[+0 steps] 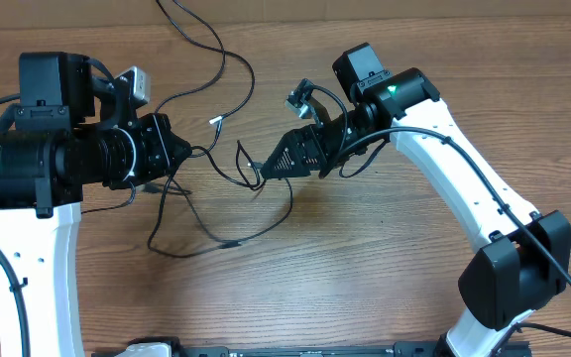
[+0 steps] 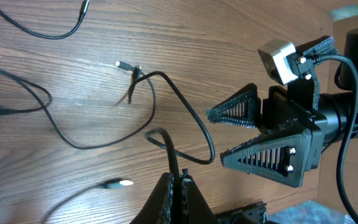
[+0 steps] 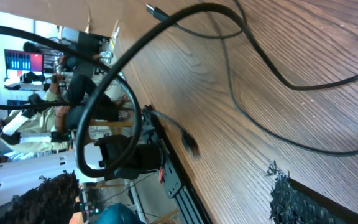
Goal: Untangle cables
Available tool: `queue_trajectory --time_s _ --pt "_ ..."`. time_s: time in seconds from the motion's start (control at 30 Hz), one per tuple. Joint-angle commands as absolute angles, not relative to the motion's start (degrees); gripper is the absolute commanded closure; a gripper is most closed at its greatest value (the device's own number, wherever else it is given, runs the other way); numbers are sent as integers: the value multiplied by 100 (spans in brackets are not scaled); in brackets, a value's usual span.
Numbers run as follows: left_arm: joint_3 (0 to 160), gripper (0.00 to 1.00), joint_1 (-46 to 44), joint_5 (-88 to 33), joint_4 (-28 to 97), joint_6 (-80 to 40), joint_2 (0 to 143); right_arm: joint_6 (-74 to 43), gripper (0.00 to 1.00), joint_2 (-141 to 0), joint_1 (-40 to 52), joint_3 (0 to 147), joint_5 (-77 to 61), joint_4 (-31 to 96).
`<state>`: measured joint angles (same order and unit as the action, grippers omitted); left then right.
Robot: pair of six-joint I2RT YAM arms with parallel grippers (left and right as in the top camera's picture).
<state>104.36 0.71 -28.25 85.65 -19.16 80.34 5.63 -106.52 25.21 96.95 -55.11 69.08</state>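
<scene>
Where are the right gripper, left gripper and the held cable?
right gripper [image 2: 215,137]: left wrist view, between its open fingertips
left gripper [image 2: 176,180]: left wrist view, between its shut fingertips
cable [image 2: 172,158]: left wrist view, stretch above left gripper

The brown counter [image 1: 365,258] shows smooth wood grain with a low sheen. The thin black cables [image 2: 185,104] look like smooth, faintly glossy rubbery plastic, tipped with small silvery metal plugs [image 2: 118,183]. The right arm's black plastic claw [image 2: 216,137] is matt, its fingers a rough ribbed lattice. The arms' white shells [image 1: 43,258] are smooth, glossy plastic.
</scene>
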Motion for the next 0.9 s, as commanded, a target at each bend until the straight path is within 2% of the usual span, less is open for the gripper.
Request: queue_trajectory --time_s 0.0,0.43,0.73,0.8,0.87 --pt "10519 96 21 -2947 8527 -1929 8007 716 0 -10663 2519 9679 -5714 6925" --pt "10519 96 -537 -2958 8440 -1927 8020 709 0 -10663 2836 9679 -5981 6624" --pt "10519 96 -572 -2950 8462 -1855 8020 -176 0 -10663 2893 9679 -5408 6381" --pt "10519 96 -572 -2943 8460 -1844 8020 -176 4 -10663 2893 9679 -5406 6390" --pt "10519 96 -569 -2943 8460 -1844 8020 -213 18 -10663 2893 9679 -5402 6392"
